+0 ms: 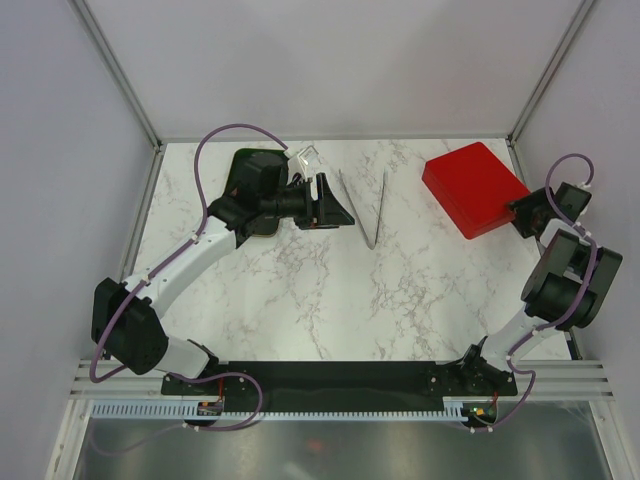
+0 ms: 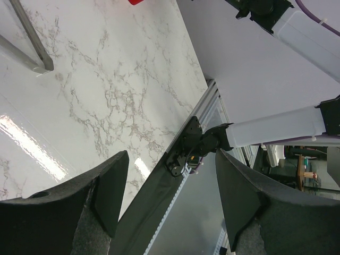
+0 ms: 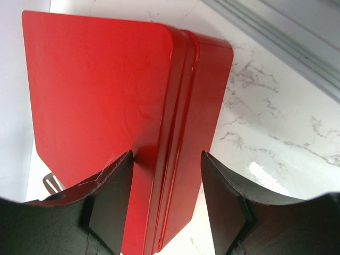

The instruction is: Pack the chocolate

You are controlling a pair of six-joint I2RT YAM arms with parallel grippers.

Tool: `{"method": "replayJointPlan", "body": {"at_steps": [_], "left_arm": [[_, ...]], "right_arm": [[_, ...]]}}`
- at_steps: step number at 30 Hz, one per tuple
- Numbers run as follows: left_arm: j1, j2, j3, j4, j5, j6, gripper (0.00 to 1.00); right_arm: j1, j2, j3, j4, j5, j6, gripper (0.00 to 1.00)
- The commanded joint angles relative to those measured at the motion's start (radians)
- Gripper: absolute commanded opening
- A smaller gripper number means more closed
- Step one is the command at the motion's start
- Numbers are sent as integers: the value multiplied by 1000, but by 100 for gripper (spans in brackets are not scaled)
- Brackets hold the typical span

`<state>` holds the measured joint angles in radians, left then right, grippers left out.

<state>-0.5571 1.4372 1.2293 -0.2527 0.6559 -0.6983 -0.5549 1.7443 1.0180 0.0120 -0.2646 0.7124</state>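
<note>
1. Right gripper: jaws apart, straddling box edge; contact unclear.
2. Left gripper: jaws apart, empty; tongs just to its right.
3. Chocolate: none visible; probably light, rolls, mars easily; pinch gently across middle.

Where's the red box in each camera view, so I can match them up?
Top external: the red box sits at the upper right.
Left wrist: only a red sliver shows at the top edge.
Right wrist: it fills the left and centre.
Shared landmark: the marble table.
</note>
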Motion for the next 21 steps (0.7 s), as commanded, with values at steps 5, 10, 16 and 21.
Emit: {"method": "replayJointPlan", "body": {"at_steps": [5, 10, 16, 21], "left_arm": [[8, -12, 2, 20, 17, -3, 74], [10, -12, 2, 20, 17, -3, 74], [10, -9, 1, 20, 14, -3, 74], [10, 0, 1, 21, 14, -4, 74]], "right_arm": [[12, -3, -36, 52, -30, 59, 60], [9, -11, -100, 51, 30, 35, 57], [-43, -28, -231, 132, 47, 47, 19], [-50, -40, -292, 196, 47, 61, 0]]}}
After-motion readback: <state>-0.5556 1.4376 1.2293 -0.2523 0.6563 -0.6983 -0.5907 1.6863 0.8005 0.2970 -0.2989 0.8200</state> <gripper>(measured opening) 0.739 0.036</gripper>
